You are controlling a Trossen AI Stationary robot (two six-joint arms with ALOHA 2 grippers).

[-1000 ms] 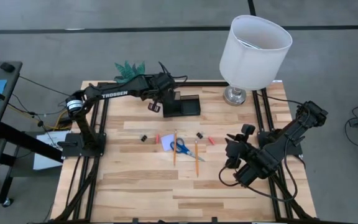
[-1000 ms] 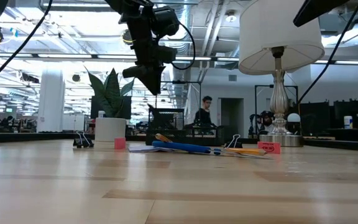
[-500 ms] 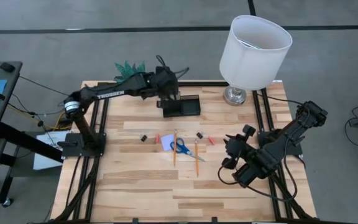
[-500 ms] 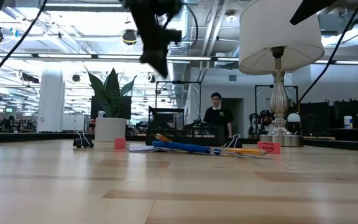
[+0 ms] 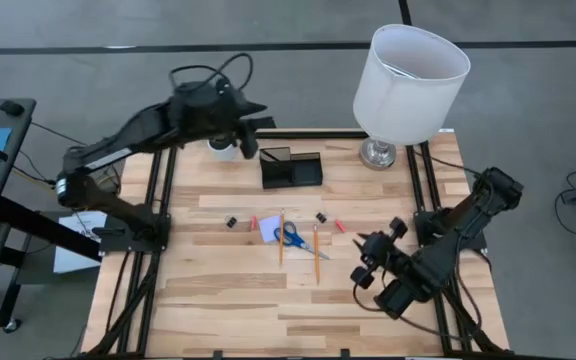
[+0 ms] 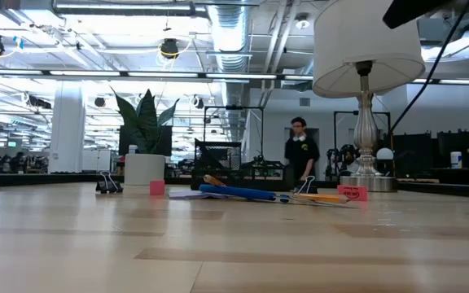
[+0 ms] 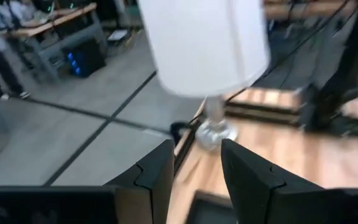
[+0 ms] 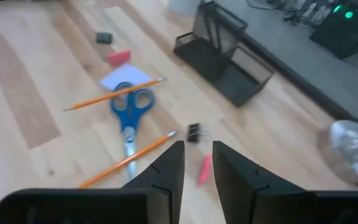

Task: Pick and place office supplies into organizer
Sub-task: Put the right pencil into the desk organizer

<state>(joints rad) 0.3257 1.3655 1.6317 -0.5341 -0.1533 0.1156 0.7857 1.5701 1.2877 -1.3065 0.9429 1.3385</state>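
Observation:
The office supplies lie mid-table: blue-handled scissors [image 5: 290,237], two pencils [image 5: 281,238] [image 5: 317,256], a pale note pad [image 5: 267,228], two black binder clips [image 5: 231,221] [image 5: 321,217] and small red bits [image 5: 341,227]. The black organizer [image 5: 291,170] stands behind them toward the far edge. My left gripper [image 5: 260,122] is raised high beyond the organizer's left end, open and empty [image 7: 196,165]. My right gripper [image 5: 366,258] hovers right of the supplies, its fingers a little apart with nothing between them [image 8: 197,152].
A big white-shaded lamp [image 5: 408,80] stands at the far right corner. A white plant pot [image 5: 224,150] sits at the far left by the organizer. Bare wood stretches along the near edge [image 5: 268,310]. A person [image 6: 301,155] walks in the room behind.
My left gripper has risen steeply from just above the organizer, out of the top of the low view, drawn back toward the far left corner, and rolled. My right gripper has drifted slightly toward the near edge and rolled. The supplies lie unmoved.

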